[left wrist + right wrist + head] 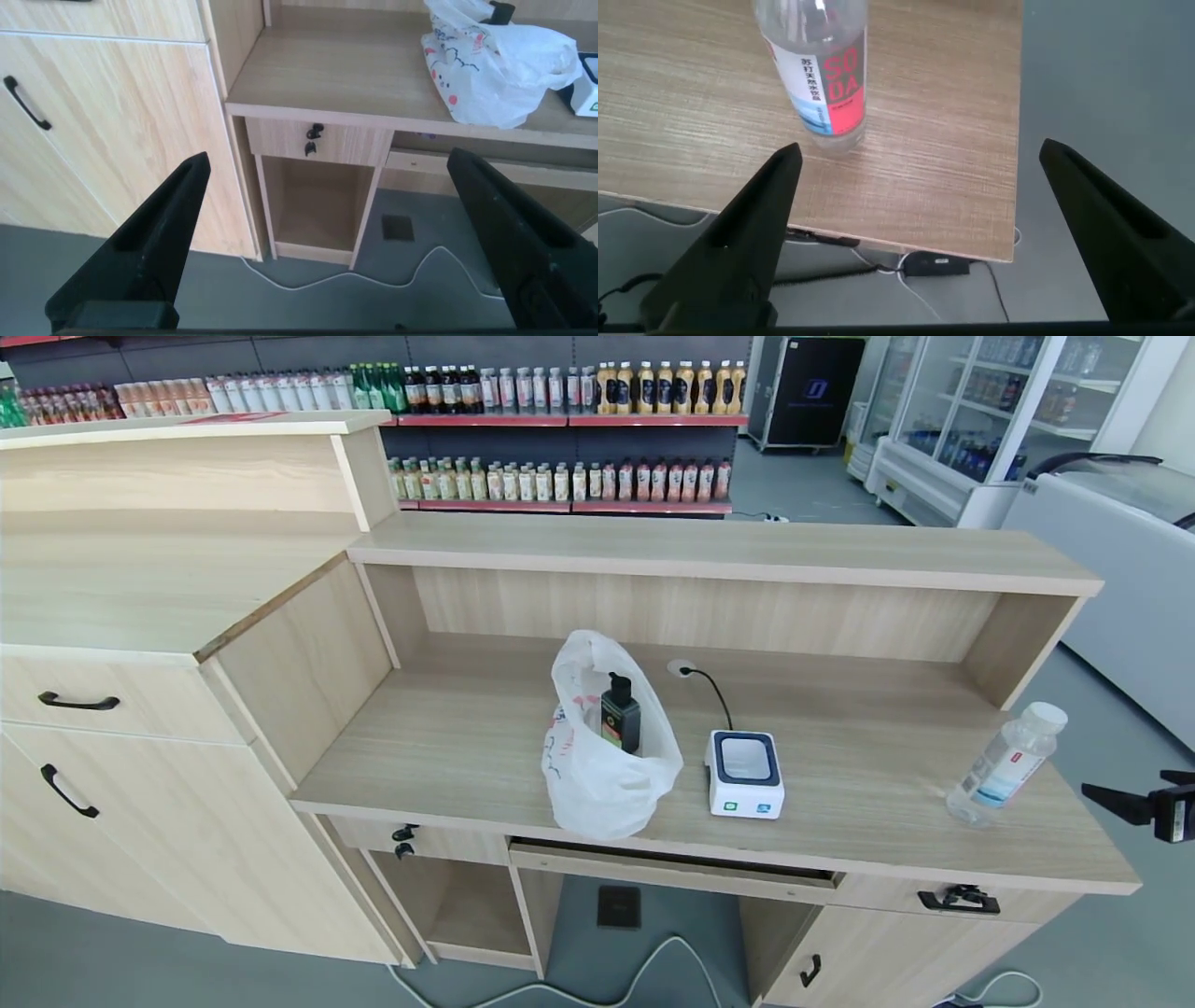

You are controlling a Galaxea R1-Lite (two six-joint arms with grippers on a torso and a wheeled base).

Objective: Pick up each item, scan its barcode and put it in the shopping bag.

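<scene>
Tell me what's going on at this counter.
A dark bottle already stands in the shopping bag, beside the scanner on the counter. A water bottle stands at the counter's right end, with the right gripper open just short of it. The left gripper hangs open and empty, low before the counter.

Place: small shop, checkout area. Long red-edged shelves point(569, 420) at back, packed with rows of bottled drinks point(560, 481). Glass-door coolers point(971, 411) with more drinks at far right; white chest freezer point(1120, 551) near them. In front, light wooden cashier counter point(887, 784) with raised ledge, drawers, cupboard doors. On counter: barcode scanner point(744, 773) with cable, white plastic shopping bag point(597, 784) just beside it. Grey floor.
</scene>
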